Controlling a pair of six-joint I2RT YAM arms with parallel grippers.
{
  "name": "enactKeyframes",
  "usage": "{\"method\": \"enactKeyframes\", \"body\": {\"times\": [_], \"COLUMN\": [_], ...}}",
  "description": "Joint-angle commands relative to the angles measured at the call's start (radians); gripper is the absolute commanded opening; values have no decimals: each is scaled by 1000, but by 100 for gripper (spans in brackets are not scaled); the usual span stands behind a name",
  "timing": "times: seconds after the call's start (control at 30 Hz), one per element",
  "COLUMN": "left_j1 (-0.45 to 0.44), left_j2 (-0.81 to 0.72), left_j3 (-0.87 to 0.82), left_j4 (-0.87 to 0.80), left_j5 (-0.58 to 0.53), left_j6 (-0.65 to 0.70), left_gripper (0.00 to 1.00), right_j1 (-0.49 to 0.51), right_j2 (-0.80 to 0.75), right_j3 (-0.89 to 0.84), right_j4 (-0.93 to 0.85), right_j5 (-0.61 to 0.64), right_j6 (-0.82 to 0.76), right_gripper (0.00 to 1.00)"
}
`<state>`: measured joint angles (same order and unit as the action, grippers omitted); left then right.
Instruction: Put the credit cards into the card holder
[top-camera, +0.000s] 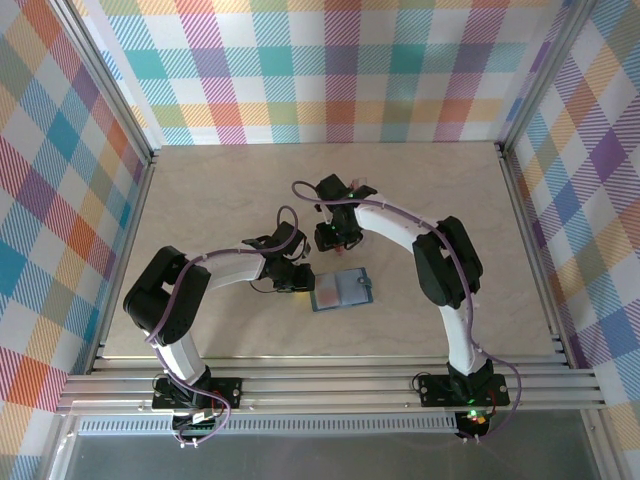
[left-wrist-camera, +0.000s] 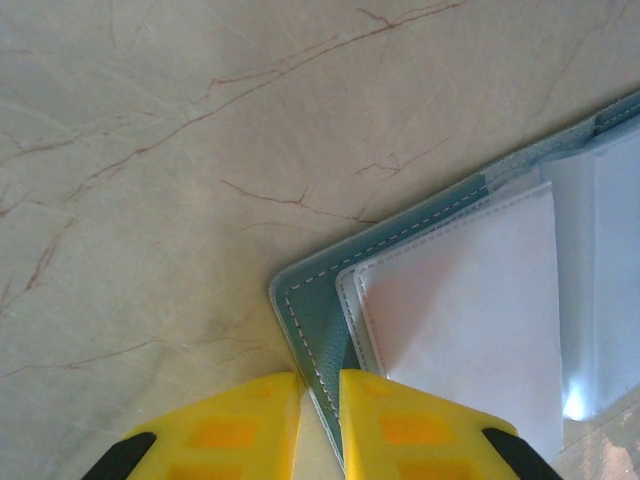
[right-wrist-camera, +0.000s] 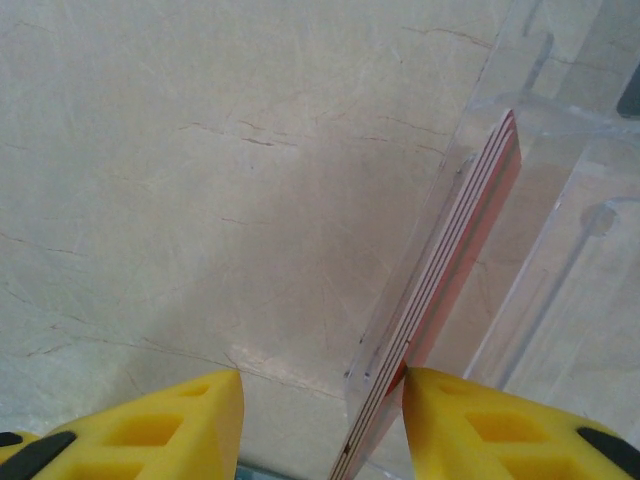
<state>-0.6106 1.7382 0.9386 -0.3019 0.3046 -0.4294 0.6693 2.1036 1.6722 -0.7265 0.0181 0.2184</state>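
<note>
1. Nearest the near edge of the table (top-camera: 220, 190) is the card holder (top-camera: 342, 289). It lies open and flat in the near half, roughly midway between the left and right edges.
2. My left gripper (left-wrist-camera: 320, 385) is down at the holder's left corner. The fingers are almost together, with just a thin slit between them, and the stitched teal edge runs straight into that slit. Honestly I can't tell if I'm pinching it or only sitting over it.
3. Inside the holder there are pale see-through sleeves (left-wrist-camera: 470, 320), stitched along their edges and tucked up close to that same corner.
4. Further back, around the middle of the table, is my right gripper (right-wrist-camera: 322, 378). The fingers are spread wide and aren't clamping anything.
5. The credit cards (right-wrist-camera: 455, 250) are one tight stack standing on edge, with red showing along the side. The near end of the stack pokes in between my right fingers, snug against one and well off the other.
6. The stack sits in a clear plastic case (right-wrist-camera: 560, 250) that stretches away on the far side of that gripper. The cards are well apart from the card holder.
</note>
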Motion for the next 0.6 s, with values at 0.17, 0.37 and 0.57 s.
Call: {"method": "enactKeyframes", "body": {"times": [0.17,0.37,0.57], "left_j1": [-21,-21,-21], "left_j2": [4,3,5], "left_j3": [-23,-22,-22], "left_j4": [9,9,9], "left_j5": [22,24,25], "left_j6": [4,3,6], "left_gripper": [19,19,19], "right_j1": [8,-10,-20], "right_j2": [-4,-49,-69], "right_j3": [-7,-46,-68], "right_j4": [5,48,67], "right_j5": [-71,-135,-163], "right_j6": [-7,8,15], "right_gripper": [45,42,41]}}
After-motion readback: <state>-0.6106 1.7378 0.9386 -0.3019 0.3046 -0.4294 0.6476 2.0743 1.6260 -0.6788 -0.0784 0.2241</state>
